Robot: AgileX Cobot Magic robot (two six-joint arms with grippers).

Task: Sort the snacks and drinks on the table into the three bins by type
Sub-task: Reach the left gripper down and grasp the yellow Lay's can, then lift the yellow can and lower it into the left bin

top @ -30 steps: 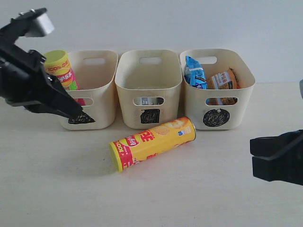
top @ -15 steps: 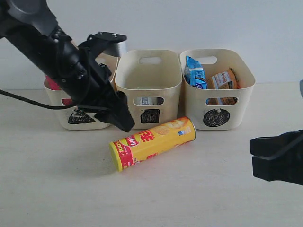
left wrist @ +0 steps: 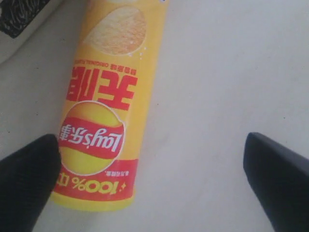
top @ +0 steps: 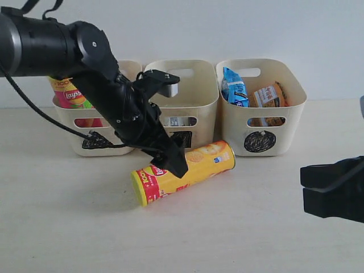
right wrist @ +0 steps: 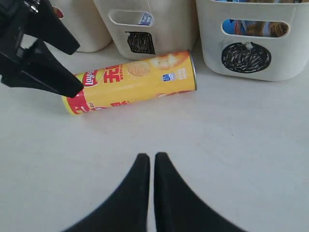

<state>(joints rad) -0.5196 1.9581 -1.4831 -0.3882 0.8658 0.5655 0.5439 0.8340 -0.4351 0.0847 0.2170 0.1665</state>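
**Surface** (top: 244,233) – pale beige, faint grain; carries everything listed.

**Left arm** (top: 62,48) – black, slanting down over the yellow Lay's tube (top: 199,162). The left fingers (left wrist: 26,183) are spread wide across the tube's red-banded end, one at its edge and the other over bare surface. They are still above the tube, not touching it.

**Right fingers** (right wrist: 140,193) – pressed together, holding nothing, in front of the tube and well apart from it.

**Three cream bins**, in a row behind the tube:
- triangle-marked bin (top: 128,85), behind left
- square-marked bin (top: 196,94), directly behind
- circle-marked bin (top: 287,128), behind right

**Yellow Lay's tube** – on its side on the surface, outside every bin.

**Pink Lay's tube** (top: 69,95) – upright in the triangle-marked bin.

**Blue packet** (top: 233,85) and **orange packet** (top: 267,95) – in the circle-marked bin.

**White-and-blue carton** (top: 177,121) – glimpsed through the square-marked bin's slot.
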